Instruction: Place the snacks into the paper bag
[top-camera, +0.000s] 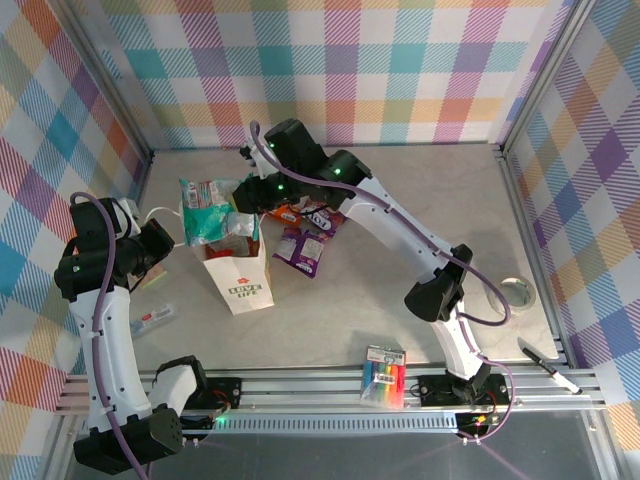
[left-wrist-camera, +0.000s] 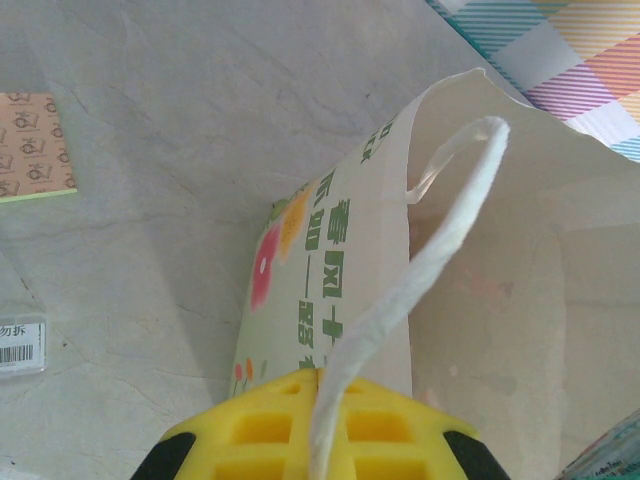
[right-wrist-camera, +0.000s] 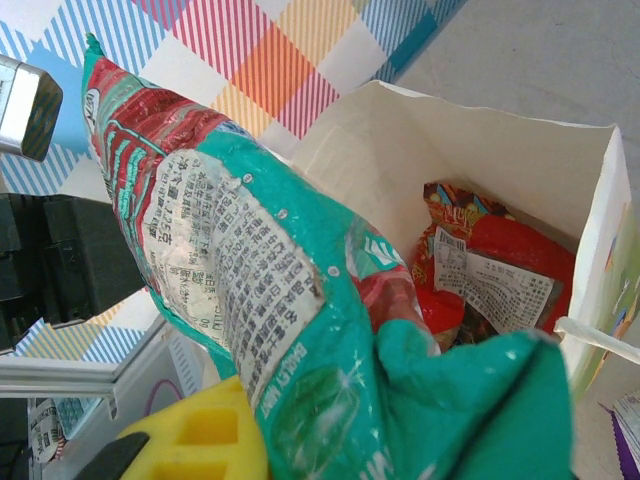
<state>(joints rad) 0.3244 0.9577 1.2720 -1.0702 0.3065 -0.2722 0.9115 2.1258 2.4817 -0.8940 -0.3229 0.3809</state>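
right gripper (top-camera: 252, 196) opening on the teal packet (right-wrist-camera: 260, 270), letting go of its crinkly end | paper bag (right-wrist-camera: 480, 150) mouth gaping just below and ahead of it, red packet (right-wrist-camera: 510, 270) already inside | left gripper (left-wrist-camera: 322, 400) pinched tight on the handle (left-wrist-camera: 440, 250), bag right in front of it

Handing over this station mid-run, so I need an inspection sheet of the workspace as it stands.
Surface: grey table, nothing spilled.
Job's things: paper bag upright and open, red packet inside; teal packet over its mouth; orange packet, pink-purple packet and purple packet on the table beside it.
Clutter: marker pack, tape roll, pen, note pad.
Grippers: left gripper shut on bag handle; right gripper opening to let go of teal packet.
Cables: purple cables along both arms.
Surroundings: plaid walls, metal frame.
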